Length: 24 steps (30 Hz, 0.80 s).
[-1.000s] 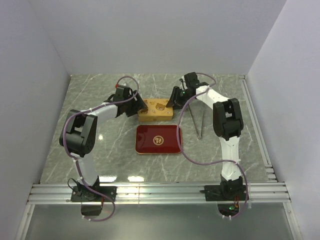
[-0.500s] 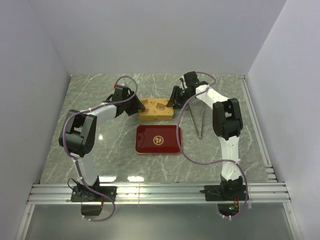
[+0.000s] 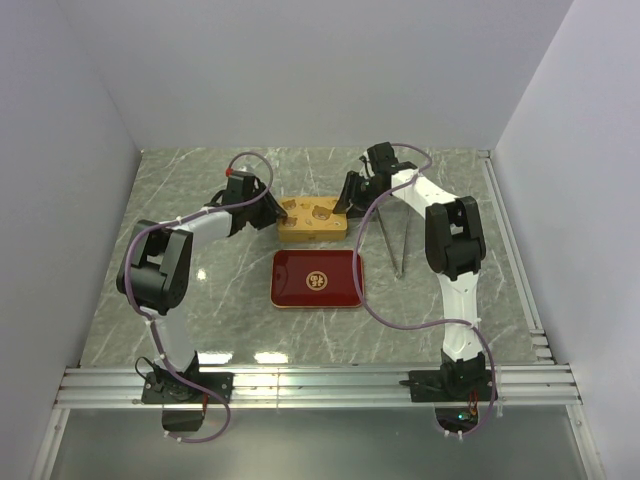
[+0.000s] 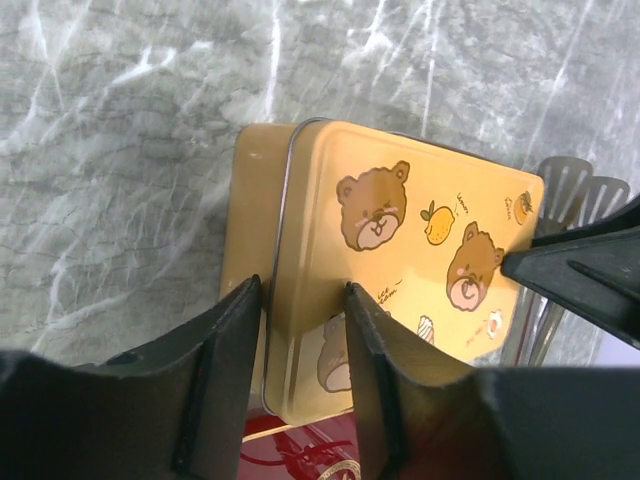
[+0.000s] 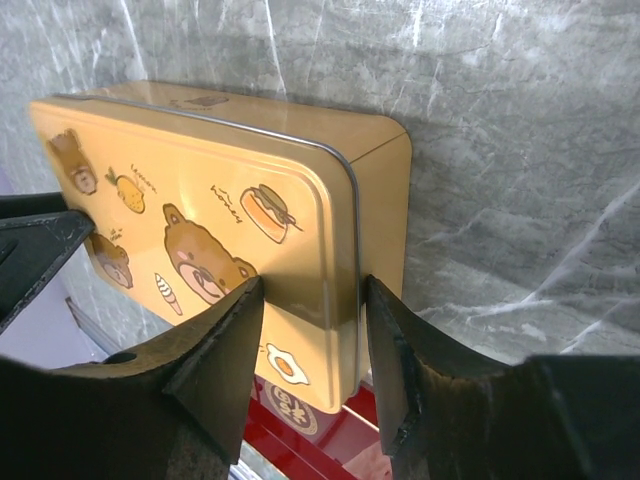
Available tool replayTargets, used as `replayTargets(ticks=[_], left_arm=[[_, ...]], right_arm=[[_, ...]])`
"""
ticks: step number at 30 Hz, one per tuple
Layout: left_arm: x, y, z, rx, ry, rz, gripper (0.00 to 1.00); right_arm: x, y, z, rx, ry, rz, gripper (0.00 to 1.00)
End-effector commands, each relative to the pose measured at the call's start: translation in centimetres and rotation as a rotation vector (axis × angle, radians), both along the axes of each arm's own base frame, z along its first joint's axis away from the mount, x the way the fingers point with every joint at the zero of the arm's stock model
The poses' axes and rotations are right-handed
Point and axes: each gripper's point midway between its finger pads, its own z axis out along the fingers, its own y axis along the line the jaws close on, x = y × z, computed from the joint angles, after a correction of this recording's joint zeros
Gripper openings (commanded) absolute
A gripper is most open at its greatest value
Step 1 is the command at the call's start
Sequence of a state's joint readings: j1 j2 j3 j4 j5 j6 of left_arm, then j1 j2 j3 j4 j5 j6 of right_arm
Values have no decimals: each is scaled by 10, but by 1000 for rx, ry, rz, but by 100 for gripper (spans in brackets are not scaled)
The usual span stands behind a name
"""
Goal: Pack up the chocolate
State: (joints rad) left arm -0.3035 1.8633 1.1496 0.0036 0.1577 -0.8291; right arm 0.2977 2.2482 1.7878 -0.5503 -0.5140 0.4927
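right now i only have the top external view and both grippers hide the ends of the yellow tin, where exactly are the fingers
Observer: In the left wrist view, the left gripper straddles one end of the yellow tin. One finger is over the lid and the other is outside the end wall.
Operator: and the right one
Observer: It's the same at the opposite end. The right gripper has the lid's rim between its fingers, with the jaws apart.
Operator: is the lid off
Observer: No. In both wrist views the bear-print lid sits closed on the tin, and no chocolate shows.
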Motion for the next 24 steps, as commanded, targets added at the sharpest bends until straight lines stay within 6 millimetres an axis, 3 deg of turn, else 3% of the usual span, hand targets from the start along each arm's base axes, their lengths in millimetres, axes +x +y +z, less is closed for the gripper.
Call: replayTargets(ticks=[1, 6, 12, 20, 24], left_arm=[[-29, -4, -30, 35, 113, -39, 43], [-35, 1, -38, 61, 151, -26, 45], [-37, 2, -43, 64, 165, -23, 47], [-35, 5, -54, 99, 200, -22, 47], [-30, 5, -48, 107, 180, -23, 48]], right_arm=[[-7, 16, 16, 4, -28, 43, 53], [-8, 17, 22, 8, -40, 45, 61], [-8, 17, 30, 5, -59, 41, 61], [-18, 4, 6, -80, -20, 40, 61], [-20, 3, 9, -82, -31, 46, 61]])
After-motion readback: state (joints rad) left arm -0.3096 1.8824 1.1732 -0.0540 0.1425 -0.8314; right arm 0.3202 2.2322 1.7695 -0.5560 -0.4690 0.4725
